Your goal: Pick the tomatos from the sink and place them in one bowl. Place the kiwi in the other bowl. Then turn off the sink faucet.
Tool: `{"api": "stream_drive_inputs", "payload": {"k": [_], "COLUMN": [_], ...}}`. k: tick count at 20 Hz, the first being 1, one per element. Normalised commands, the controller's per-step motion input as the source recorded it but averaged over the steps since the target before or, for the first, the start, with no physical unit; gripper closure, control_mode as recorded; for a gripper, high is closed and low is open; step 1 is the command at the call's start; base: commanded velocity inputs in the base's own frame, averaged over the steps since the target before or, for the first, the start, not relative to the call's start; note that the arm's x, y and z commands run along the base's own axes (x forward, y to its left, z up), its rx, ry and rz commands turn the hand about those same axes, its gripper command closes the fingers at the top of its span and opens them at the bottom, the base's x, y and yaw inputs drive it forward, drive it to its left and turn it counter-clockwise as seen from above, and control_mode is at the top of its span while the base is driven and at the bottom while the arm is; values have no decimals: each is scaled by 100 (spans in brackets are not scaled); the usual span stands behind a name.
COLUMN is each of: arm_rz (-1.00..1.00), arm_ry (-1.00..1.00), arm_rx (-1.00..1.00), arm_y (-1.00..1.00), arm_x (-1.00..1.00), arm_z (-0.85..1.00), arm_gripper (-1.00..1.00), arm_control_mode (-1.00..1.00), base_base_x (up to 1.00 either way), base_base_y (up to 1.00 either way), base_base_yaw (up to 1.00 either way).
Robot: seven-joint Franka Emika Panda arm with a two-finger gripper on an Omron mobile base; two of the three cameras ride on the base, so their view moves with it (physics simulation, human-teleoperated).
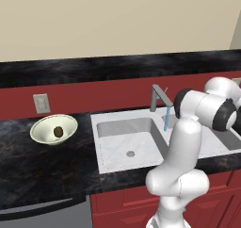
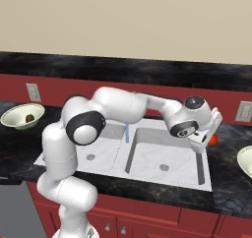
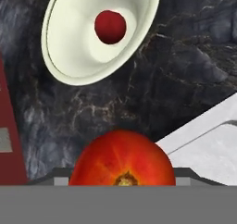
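My gripper (image 2: 209,136) is shut on a glossy red tomato (image 2: 212,140), held just past the right rim of the white sink (image 2: 162,156). In the hand view this tomato (image 3: 122,158) sits close up between the fingertips. Beyond it, on the dark counter, stands a cream bowl (image 3: 69,56) holding a second tomato (image 3: 110,27); the same bowl's edge (image 2: 244,161) shows at the far right. The other bowl (image 1: 47,123) stands left of the sink with the brown kiwi (image 1: 58,131) inside. The grey faucet (image 1: 157,96) pours a thin blue stream of water (image 1: 166,118).
Dark marbled counter (image 1: 42,166) surrounds the sink, with a red backsplash and a wall outlet (image 1: 41,103) behind. My white arm stretches across both basins. A corner of the sink rim (image 3: 208,135) lies right of the held tomato.
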Motion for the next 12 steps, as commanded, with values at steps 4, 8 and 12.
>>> {"api": "stream_drive_inputs", "payload": {"k": [4, 8, 12], "arm_rz": [-31, -32, -29], "arm_ry": [-23, -30, -31], "arm_rx": [8, 10, 13], "arm_y": [-37, -34, -26], "arm_x": [-19, -25, -31], "arm_z": [5, 1, 0], "arm_gripper": [100, 100, 100], "arm_control_mode": [-100, -100, -100], "base_base_x": [0, 0, 0], "base_base_y": [0, 0, 0], "base_base_yaw": [0, 0, 0]}}
